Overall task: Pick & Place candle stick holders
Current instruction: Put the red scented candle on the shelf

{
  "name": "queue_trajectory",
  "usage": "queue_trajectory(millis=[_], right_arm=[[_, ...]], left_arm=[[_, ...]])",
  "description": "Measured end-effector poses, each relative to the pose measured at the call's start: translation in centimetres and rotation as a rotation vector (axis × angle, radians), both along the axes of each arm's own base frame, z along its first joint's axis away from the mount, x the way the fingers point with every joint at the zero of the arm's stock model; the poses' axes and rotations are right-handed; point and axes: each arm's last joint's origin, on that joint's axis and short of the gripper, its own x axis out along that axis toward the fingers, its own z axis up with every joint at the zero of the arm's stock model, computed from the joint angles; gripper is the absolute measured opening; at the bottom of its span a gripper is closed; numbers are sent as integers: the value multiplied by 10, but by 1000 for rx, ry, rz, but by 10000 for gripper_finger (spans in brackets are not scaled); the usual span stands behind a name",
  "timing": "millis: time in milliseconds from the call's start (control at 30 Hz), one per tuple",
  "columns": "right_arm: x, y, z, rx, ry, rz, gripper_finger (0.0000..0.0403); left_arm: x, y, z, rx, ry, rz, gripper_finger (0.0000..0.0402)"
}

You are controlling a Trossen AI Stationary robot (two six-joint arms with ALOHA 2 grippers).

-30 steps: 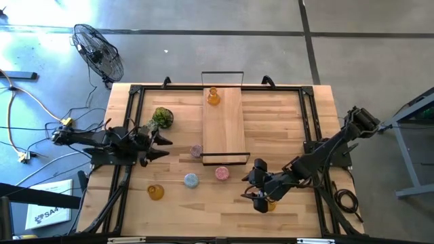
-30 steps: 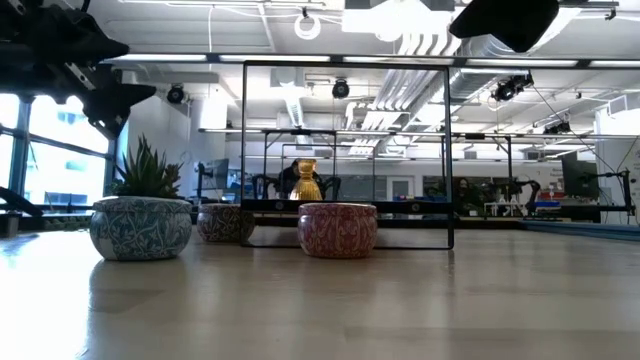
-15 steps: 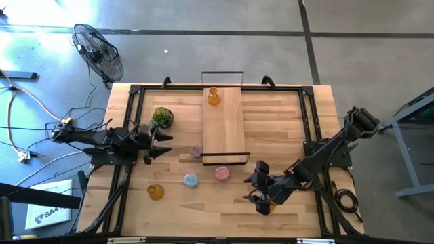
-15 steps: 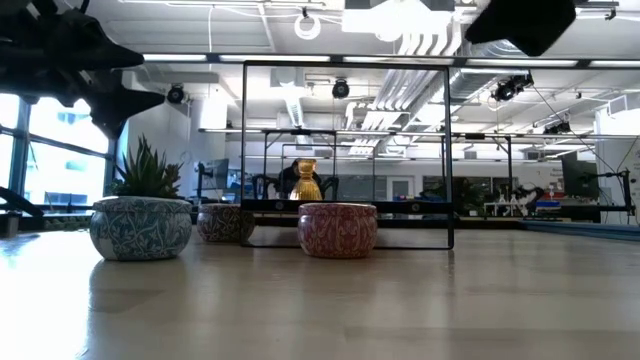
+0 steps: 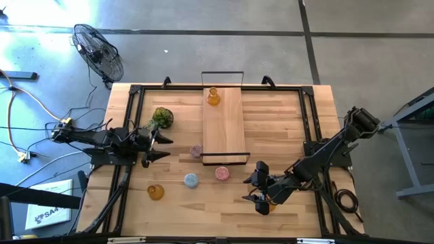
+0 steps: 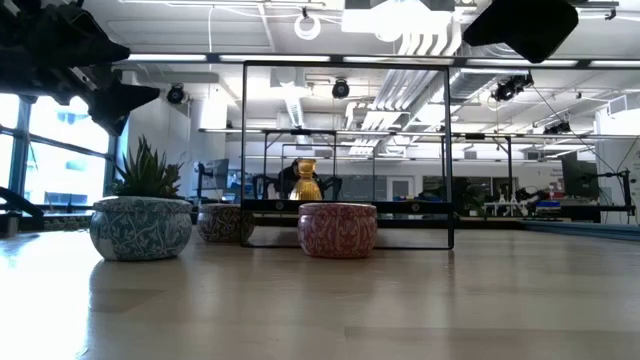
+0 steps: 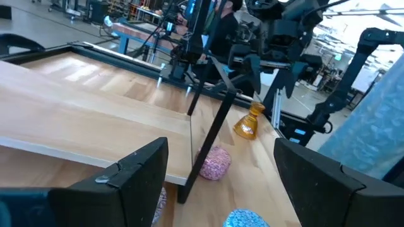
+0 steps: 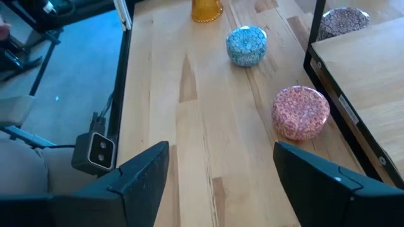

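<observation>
We are looking at a light wooden table (image 5: pixel 285 115) with a raised board (image 5: pixel 224 125) lying along its middle. Sitting directly on the table are a potted plant (image 5: pixel 162 117), two pink holders (image 5: pixel 196 150) (image 5: pixel 222 173), a blue holder (image 5: pixel 191 180) and two amber holders (image 5: pixel 155 192) (image 5: pixel 269 205).

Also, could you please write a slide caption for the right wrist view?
Right pincer open above the table, facing a pink holder, a light-blue holder and an amber holder.

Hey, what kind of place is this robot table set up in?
Probably a robotics lab or workshop: a large open hall with a polished concrete floor, exposed ceiling ducts and lighting, more workbenches in the background, and a pedestal fan beside the table.
</observation>
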Motion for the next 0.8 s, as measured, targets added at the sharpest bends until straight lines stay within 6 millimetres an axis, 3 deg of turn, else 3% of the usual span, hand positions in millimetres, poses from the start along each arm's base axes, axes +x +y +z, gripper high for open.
queue_trajectory(millis=[167, 400, 800], right_arm=[[0, 0, 0, 0, -5, 2, 279], [0, 0, 0, -3, -8, -5, 279], [0, 0, 0, 8, -5, -3, 279]], left_arm=[[0, 1, -1, 4, 6, 47, 306], [0, 5, 1, -124, -10, 165, 393], [4, 4, -3, -117, 42, 170, 396]])
